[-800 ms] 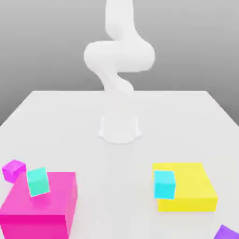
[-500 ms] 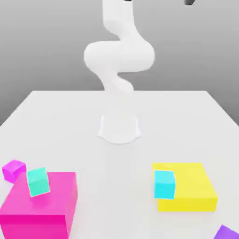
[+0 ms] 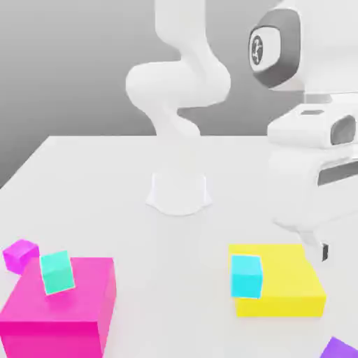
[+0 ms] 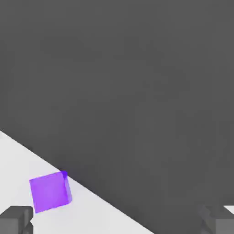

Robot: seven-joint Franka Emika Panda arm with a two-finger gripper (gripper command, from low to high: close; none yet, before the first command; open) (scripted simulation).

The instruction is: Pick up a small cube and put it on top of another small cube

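Occupying the exterior view's right, the arm's large white wrist housing (image 3: 314, 154) hangs above the white tabletop (image 3: 105, 175), near the yellow block (image 3: 287, 280). The arm's white base (image 3: 179, 190) stands at the tabletop's middle, toward the far side.

Hand state: in the hand view, 2 dark grey fingertips (image 4: 16, 220) appear at opposite lower corners of the frame, set wide apart with nothing between them; the hand (image 4: 116, 224) is therefore wide and empty.

Task object: the small violet-purple cube (image 4: 50, 191) rests on the tabletop close to its edge, beyond which lies dark grey ground. In the hand view it sits just beside 1 fingertip, apart from it and outside the gap between the 2. In the exterior view the same cube (image 3: 342, 348) is cut off by the frame at the near corner on the exterior view's right, apart from the yellow block.

Other objects (none touched by the arm): a cyan small cube (image 3: 246, 275) sits on top of the yellow block, near its side toward the exterior view's left; a teal small cube (image 3: 56, 272) sits tilted on the big pink block (image 3: 59, 311); a small magenta cube (image 3: 20, 254) lies on the tabletop just beside that block.
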